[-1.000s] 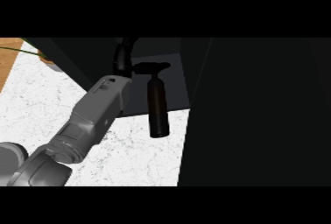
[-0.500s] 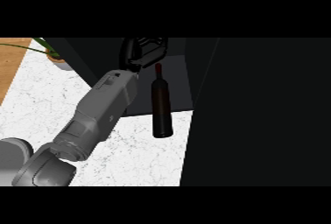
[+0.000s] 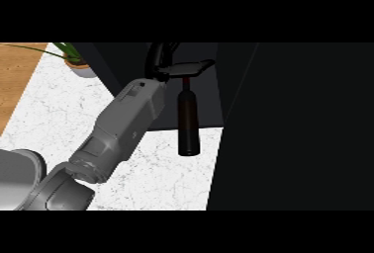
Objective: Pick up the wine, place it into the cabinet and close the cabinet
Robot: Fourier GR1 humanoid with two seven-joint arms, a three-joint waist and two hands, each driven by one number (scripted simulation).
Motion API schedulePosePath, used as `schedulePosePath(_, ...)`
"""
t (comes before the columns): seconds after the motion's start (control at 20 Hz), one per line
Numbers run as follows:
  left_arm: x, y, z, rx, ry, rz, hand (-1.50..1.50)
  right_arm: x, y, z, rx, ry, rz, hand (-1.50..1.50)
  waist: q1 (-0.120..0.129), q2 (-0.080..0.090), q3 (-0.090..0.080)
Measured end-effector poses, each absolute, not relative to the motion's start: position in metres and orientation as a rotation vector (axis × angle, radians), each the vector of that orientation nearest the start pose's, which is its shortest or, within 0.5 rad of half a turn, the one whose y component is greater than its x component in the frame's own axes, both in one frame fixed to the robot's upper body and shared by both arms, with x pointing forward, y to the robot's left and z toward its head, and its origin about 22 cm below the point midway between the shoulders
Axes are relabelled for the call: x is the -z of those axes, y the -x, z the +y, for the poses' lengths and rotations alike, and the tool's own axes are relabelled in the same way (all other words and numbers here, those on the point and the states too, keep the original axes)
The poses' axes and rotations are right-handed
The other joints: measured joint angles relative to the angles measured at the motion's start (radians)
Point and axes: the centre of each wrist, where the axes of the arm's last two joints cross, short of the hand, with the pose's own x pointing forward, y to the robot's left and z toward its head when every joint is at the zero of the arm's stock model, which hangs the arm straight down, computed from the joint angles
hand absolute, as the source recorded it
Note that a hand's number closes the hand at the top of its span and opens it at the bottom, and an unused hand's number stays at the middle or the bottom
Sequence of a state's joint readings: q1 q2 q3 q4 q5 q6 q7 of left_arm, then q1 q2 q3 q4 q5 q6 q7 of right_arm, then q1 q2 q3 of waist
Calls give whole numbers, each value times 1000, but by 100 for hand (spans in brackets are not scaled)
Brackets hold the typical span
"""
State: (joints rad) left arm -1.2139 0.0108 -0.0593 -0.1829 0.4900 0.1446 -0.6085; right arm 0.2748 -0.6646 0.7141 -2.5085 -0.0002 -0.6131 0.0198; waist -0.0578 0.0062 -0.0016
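Observation:
The wine bottle is dark and stands upright, its base on the white counter. My left hand is by the neck at the top, not gripping it. Hand and bottle are in front of the dark cabinet, whose inside is too dark to read. A large black panel, probably the cabinet's door, fills the right side. My right hand is not visible.
A potted plant stands at the counter's far left corner, beside a wooden surface. My grey left forearm crosses the white marbled counter from the lower left.
The hand has shifted a little to the right against the dark cabinet. The plant has come further into view at the upper left.

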Motion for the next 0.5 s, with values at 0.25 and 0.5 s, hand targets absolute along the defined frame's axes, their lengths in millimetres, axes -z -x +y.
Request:
schedulePosePath(0.25, -70, -442, 83, -1, 257, -1831, -150, -147, -86, -191, -216, -103, -1944, -150, 17, -7, 1)
schedulePosePath(0.5, -54, -432, 87, -8, 330, -1818, -150, -147, -86, -192, -214, -89, -1942, -150, 23, -14, 1)
